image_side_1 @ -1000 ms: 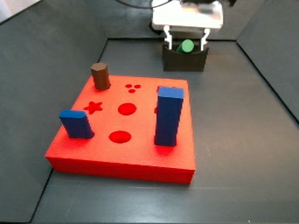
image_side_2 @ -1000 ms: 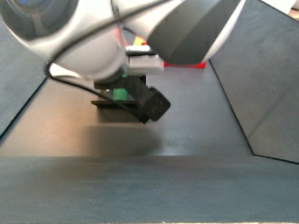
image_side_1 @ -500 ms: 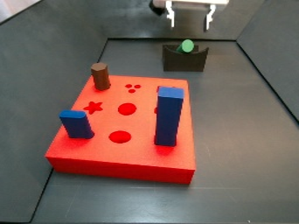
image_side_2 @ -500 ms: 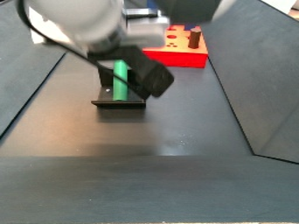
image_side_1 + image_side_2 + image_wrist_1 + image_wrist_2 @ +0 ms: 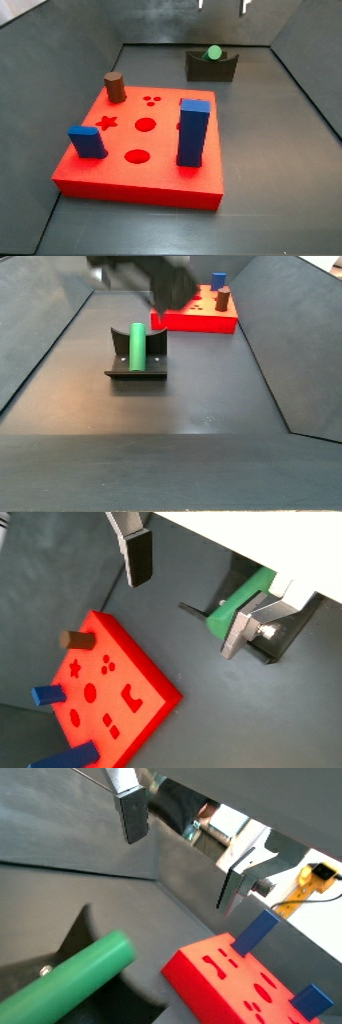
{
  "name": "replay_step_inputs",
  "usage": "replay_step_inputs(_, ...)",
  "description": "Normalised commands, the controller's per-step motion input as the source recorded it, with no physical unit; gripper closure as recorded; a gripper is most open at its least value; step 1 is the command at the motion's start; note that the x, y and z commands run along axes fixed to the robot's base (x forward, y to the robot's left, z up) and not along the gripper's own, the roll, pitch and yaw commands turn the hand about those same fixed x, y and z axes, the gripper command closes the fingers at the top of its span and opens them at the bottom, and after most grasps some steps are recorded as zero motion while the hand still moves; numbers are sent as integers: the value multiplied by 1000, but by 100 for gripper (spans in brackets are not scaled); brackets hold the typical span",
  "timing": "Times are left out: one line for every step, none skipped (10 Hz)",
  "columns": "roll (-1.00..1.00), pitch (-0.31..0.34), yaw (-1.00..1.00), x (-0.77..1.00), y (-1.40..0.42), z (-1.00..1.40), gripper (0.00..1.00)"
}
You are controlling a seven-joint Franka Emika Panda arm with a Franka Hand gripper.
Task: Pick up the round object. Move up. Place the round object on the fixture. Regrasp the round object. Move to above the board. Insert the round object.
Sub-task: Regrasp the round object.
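The round object is a slim green peg. It lies in the notch of the dark fixture [image 5: 136, 368], seen end-on in a side view [image 5: 214, 52] and lengthwise in a side view [image 5: 136, 344]. My gripper [image 5: 222, 5] is open and empty, high above the fixture; only its fingertips show at the frame's edge. It is a blur in a side view [image 5: 150, 278]. Both wrist views show the silver fingers [image 5: 136, 557] [image 5: 131, 818] wide apart with nothing between them, and the peg [image 5: 249, 596] [image 5: 74, 983] below. The red board [image 5: 134, 170] lies nearer the front.
On the board stand a tall blue block [image 5: 194, 130], a short blue block [image 5: 88, 140] and a brown peg [image 5: 115, 87]. Open star, round and dot holes show in its top. Dark walls enclose the floor on all sides.
My gripper has let go of the green peg and risen straight up from the fixture, almost out of the side view. The peg stays in the notch.
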Motion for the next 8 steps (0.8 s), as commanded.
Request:
replay_step_inputs(1000,13,8,-122,-544,531,0)
replay_step_inputs(1000,9,7,-95,-380,326,0)
replay_step_inputs(1000,8,8,-62,-204,111,0)
replay_step_inputs(1000,8,8,-20,-43,27,0)
replay_step_inputs(1000,8,8,-15,-12,23,0)
replay_step_inputs(1000,5,9,-19,-22,8,0)
replay_step_inputs(1000,0,9,-29,-26,7,0)
replay_step_inputs(1000,-7,10,-40,-23,15,0)
